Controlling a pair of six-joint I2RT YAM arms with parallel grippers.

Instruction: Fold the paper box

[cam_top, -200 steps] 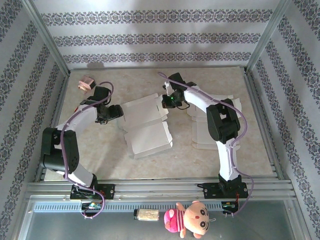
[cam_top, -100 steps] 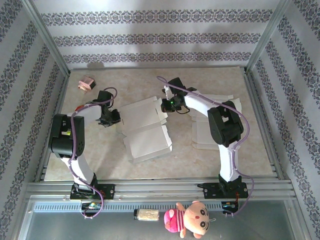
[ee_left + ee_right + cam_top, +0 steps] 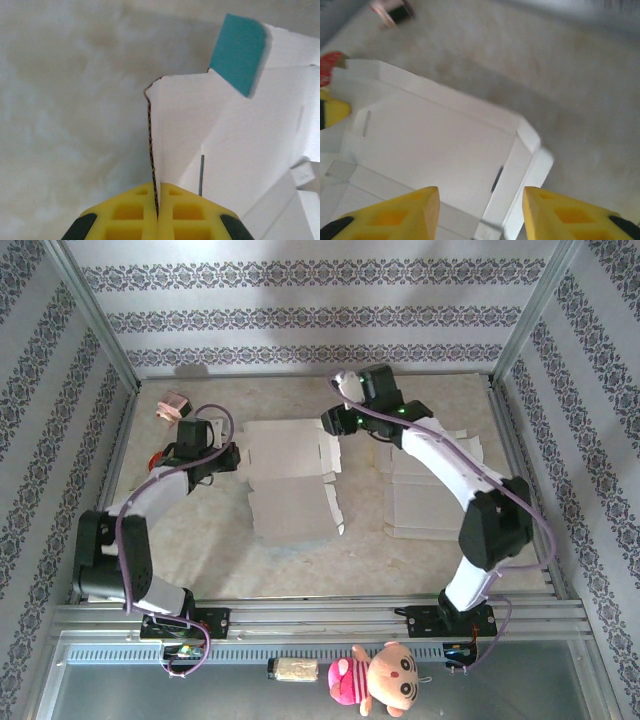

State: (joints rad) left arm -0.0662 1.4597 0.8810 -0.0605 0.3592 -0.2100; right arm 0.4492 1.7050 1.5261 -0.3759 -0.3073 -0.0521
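Jaws of the left gripper [image 3: 156, 207] are pressed together, pinching a thin upright flap edge of the paper box [image 3: 235, 165]; the edge runs straight up from between the yellow pads [image 3: 125, 215]. Jaws of the right gripper [image 3: 480, 205] are spread apart with nothing between them. They hang above the box's right end and whether they touch it is unclear.

From above, the left gripper [image 3: 228, 455] sits at the box's left edge and the right gripper [image 3: 335, 422] at its far right corner. The paper box [image 3: 290, 475] lies mid-desk between the two arms. It is white and mostly flat, with two wide panels one behind the other, small side flaps sticking out on the right, and creases visible. The right wrist view shows the box [image 3: 435, 145] with a slot cut in one panel and an angled corner flap.

A teal block [image 3: 239, 52] sits at the box's far edge in the left wrist view; what it is, I can't tell. A stack of flat white sheets [image 3: 430, 490] lies just right of the box, under the right arm. A small pink thing [image 3: 172, 406] sits at the far left corner of the desk [image 3: 200, 540]. A plush doll [image 3: 385, 680] lies on the near ledge in front of the arm bases, with a small pale item [image 3: 293, 670] beside it. Patterned walls close in three sides.
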